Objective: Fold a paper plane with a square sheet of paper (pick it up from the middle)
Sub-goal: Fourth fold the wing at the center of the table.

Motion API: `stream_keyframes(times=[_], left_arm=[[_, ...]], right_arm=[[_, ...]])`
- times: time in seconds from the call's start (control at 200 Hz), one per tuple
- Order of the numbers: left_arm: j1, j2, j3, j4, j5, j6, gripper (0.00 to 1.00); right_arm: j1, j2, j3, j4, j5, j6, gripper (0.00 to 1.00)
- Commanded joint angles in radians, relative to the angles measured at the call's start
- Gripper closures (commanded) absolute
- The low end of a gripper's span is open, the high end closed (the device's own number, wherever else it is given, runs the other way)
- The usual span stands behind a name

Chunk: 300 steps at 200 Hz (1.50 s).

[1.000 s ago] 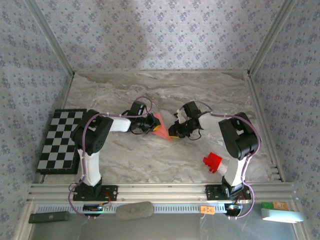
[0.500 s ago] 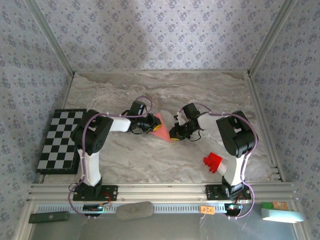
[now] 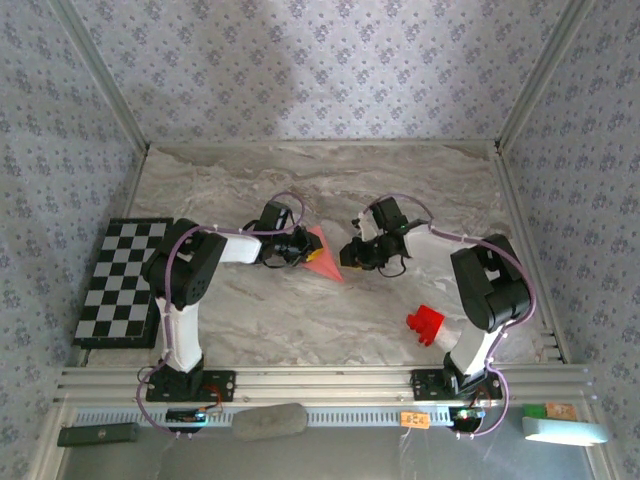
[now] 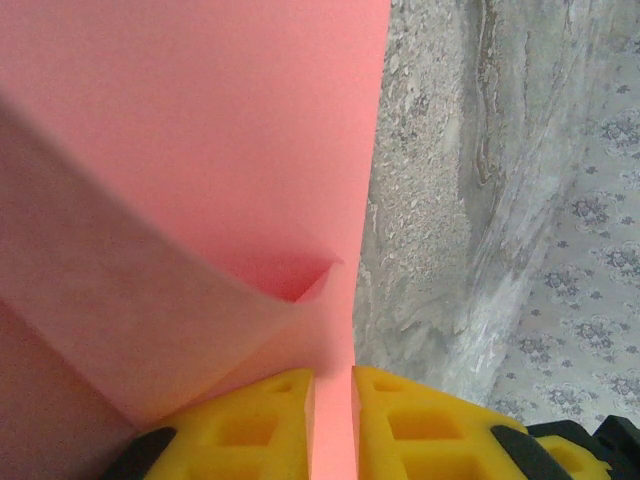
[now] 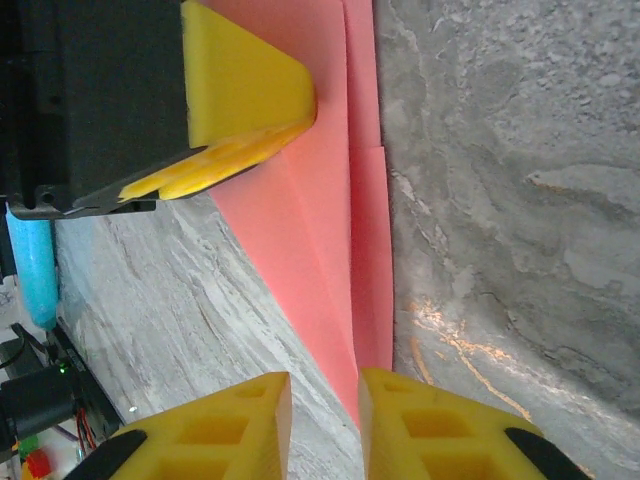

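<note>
Holding down paper plane, left end effector; nose points near-right; right end effector state unclear.

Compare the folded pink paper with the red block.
The folded pink paper is thin, pale and tapers to a point; the red block is chunky and deeper red. The paper is held down under the left hand; the block lies free on the table beside the right arm. Both are reddish.

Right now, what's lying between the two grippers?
The folded pink paper, held down by the left gripper, its point aimed toward the right gripper; the top view shows it, and the right wrist view closer.
</note>
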Motion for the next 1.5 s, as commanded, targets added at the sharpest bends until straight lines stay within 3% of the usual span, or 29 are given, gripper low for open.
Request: stream_keyframes(times=[0.0, 0.235, 1.099, 1.494], left_arm=[[0.004, 0.022, 0.003, -0.019, -0.001, -0.005, 0.83], [0.004, 0.022, 0.006, -0.025, -0.003, -0.006, 0.83], [0.004, 0.028, 0.014, -0.042, -0.003, -0.010, 0.82], [0.006, 0.027, 0.014, -0.108, -0.037, 0.000, 0.83]], right_arm=[[0.026, 0.018, 0.033, -0.028, -0.020, -0.008, 0.77], [0.063, 0.083, 0.073, -0.021, -0.028, -0.003, 0.82], [0.060, 0.167, 0.028, -0.004, -0.038, 0.005, 0.83], [0.052, 0.114, 0.020, -0.052, -0.070, -0.003, 0.83]])
